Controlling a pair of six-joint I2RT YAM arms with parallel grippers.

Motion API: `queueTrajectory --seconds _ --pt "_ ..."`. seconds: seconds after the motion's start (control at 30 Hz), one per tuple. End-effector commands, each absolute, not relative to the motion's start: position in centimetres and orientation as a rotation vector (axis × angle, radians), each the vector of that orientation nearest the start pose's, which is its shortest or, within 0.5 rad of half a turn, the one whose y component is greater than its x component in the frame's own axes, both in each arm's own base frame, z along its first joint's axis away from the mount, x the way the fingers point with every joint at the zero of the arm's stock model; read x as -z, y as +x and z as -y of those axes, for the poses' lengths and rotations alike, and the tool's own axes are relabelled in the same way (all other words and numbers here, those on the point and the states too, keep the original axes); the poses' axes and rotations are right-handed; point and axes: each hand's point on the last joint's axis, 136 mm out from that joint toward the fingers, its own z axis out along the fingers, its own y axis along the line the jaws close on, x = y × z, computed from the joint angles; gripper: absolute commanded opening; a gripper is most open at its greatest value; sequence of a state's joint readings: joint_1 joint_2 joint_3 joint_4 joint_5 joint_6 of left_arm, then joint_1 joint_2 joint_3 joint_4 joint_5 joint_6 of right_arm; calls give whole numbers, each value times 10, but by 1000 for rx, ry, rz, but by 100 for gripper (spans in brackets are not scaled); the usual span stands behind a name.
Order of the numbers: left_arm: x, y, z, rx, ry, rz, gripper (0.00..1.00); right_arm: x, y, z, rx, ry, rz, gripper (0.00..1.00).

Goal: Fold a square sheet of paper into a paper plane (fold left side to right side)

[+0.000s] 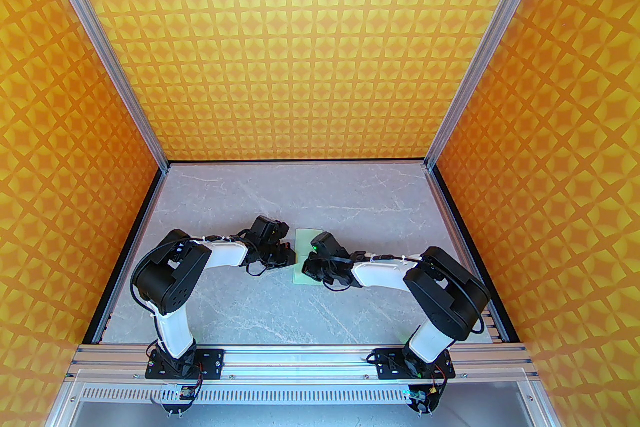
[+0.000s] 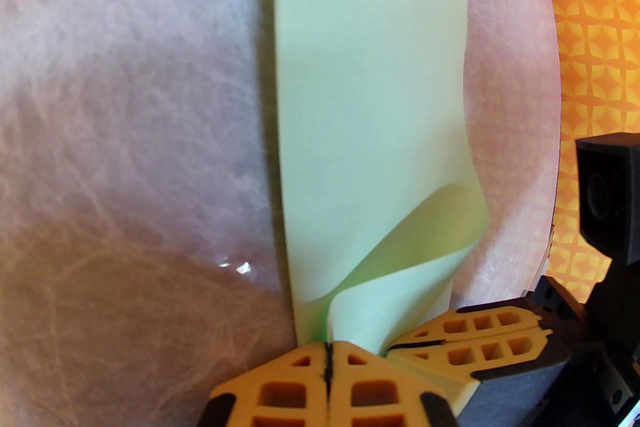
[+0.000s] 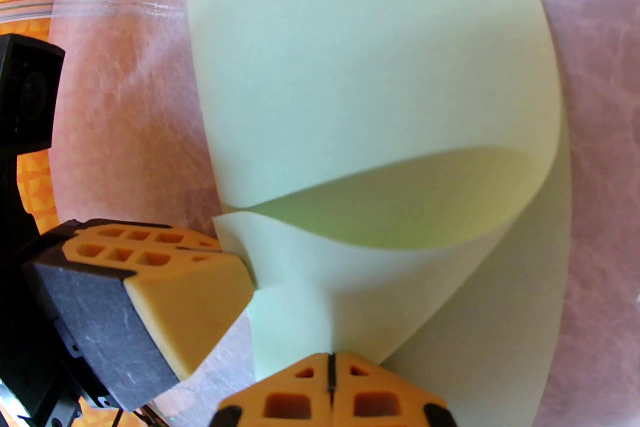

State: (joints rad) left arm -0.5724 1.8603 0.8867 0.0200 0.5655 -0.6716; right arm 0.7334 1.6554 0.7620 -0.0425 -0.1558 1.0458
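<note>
— Two grippers on one sheet of paper (image 1: 303, 240), mid-table (image 1: 350, 199). Is it held?
— Yes. The left gripper (image 2: 327, 365) has its fingers pressed together on the lifted left edge. The right gripper (image 3: 330, 380) is clamped on the same curl, just beside it.
— What's the danger?
— Probably a tear or a crooked crease, if the arms pull apart or the flat far half slides.

One sheet (image 1: 304, 242) of paper is counted on one table (image 1: 225, 194). Two grippers are seen, the left gripper (image 2: 327, 347) and the right gripper (image 3: 330, 357), with four orange fingers (image 2: 285, 395) counted in all.
</note>
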Motion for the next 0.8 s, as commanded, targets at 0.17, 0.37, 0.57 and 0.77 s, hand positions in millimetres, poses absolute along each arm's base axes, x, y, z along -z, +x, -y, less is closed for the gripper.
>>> queueTrajectory --seconds 0.17,0.37,0.57,0.77 --pt "-8 290 301 1138 143 -2776 2 -44 290 -270 -836 351 -2660 0" --pt "-9 289 301 1138 141 -2778 2 -32 294 -275 -906 370 -2663 0" --pt "-9 290 301 1137 143 -2779 2 -7 286 -261 -847 426 -2707 0" --pt "-15 292 302 1141 148 -2767 5 4 278 -254 -827 443 -2730 0"
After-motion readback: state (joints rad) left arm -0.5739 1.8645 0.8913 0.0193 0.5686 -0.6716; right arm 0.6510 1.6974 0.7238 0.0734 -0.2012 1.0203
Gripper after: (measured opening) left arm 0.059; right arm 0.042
